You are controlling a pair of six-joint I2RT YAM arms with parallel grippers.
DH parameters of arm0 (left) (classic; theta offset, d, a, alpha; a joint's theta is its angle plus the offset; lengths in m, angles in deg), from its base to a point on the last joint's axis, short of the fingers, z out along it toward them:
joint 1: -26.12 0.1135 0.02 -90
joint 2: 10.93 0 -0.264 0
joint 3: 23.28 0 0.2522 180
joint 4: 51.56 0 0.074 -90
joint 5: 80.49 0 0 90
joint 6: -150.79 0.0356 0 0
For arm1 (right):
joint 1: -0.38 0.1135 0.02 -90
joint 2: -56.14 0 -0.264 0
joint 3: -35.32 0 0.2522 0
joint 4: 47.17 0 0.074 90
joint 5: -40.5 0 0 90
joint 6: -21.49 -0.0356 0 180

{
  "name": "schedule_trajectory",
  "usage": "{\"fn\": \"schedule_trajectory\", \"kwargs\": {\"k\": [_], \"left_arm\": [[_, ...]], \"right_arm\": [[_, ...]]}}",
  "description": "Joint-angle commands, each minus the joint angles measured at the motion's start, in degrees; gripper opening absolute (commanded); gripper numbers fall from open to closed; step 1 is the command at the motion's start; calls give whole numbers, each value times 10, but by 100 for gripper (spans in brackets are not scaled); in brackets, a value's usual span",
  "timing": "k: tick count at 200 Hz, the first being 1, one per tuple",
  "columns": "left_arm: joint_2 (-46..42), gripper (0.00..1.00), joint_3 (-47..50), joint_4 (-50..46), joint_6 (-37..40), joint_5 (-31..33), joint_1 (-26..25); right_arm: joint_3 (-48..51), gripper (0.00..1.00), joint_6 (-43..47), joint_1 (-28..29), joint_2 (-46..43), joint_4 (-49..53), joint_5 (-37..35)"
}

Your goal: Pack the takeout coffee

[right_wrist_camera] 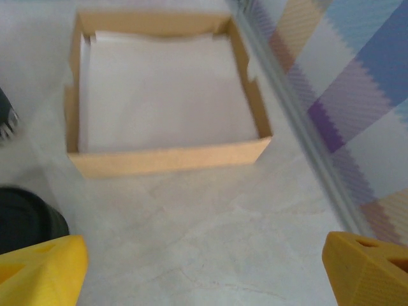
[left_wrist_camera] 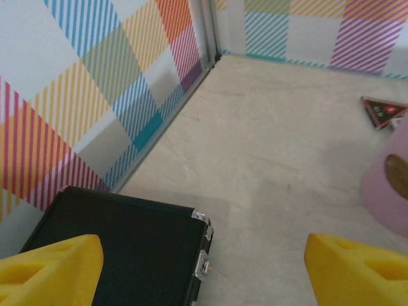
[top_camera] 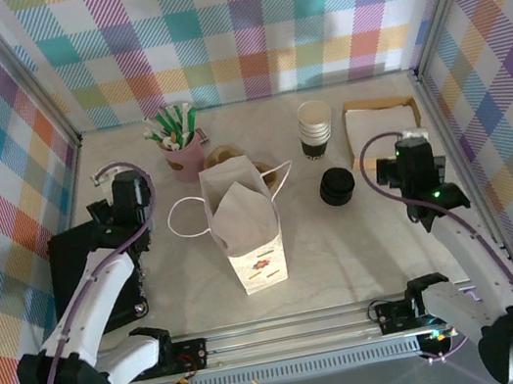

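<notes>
- From above: shows a short stack of loose black lids on the table [top_camera: 347,255], to the right of the paper bag [top_camera: 244,224] and apart from it, with the stack of lidless cups [top_camera: 315,127] just behind.
- Shows the bag standing with its mouth open upward.
- Puts the right gripper [top_camera: 417,159] to the right of the lids, near but not touching, and the left gripper [top_camera: 127,190] on the far side of the bag, beside the black case [top_camera: 82,272].
- Reads as the reach-for-the-cup step: coffee not yet grasped, nothing of the packing done.
- From the left wrist: shows the left gripper [left_wrist_camera: 204,255] spread wide, yellow fingers [left_wrist_camera: 51,268] at either edge, only bare table and a corner of the black case [left_wrist_camera: 127,248] between them, nothing held.
- Catches the pink cup [left_wrist_camera: 389,185] at the right edge, apart from the fingers.
- From the right wrist: shows the right gripper [right_wrist_camera: 204,255] also wide open and empty, aimed at the cardboard tray [right_wrist_camera: 169,159] of white napkins rather than at the lids.
- Leaves the stack of loose black lids at the lower left, just beside the left-hand finger [right_wrist_camera: 44,268], outside the gap.
- Probably calls for swinging the right gripper leftward to straddle a cup, then closing gently, since paper walls likely crush under a hard squeeze.
- Then needs a level lift over the bag's rim and a straight lowering inside; may need the left gripper to steady the bag.
</notes>
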Motion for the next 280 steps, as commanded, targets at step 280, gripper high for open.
{"fn": "schedule_trajectory", "kwargs": {"k": [280], "left_arm": [[275, 100, 272, 698, 87, -212, 49]], "right_arm": [[170, 99, 4, -70, 352, -708, 243]]}}
